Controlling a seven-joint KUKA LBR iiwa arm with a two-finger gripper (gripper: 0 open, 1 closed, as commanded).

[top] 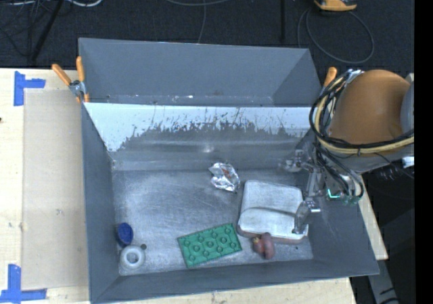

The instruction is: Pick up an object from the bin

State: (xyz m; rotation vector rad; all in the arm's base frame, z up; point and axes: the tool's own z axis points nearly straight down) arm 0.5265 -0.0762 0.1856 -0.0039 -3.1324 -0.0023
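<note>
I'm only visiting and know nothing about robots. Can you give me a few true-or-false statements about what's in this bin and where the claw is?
1. A green studded plate lies near the front of the bin. True.
2. The gripper is over the blue cap. False: it is at the right edge of the grey pad; the blue cap lies far off at the left.
3. The foil ball lies apart from the green plate. True.
4. The white ring sits on the green plate. False: the white ring lies on the bin floor next to the blue cap.
5. A brownish lump lies by the pad's front edge. True.
</note>
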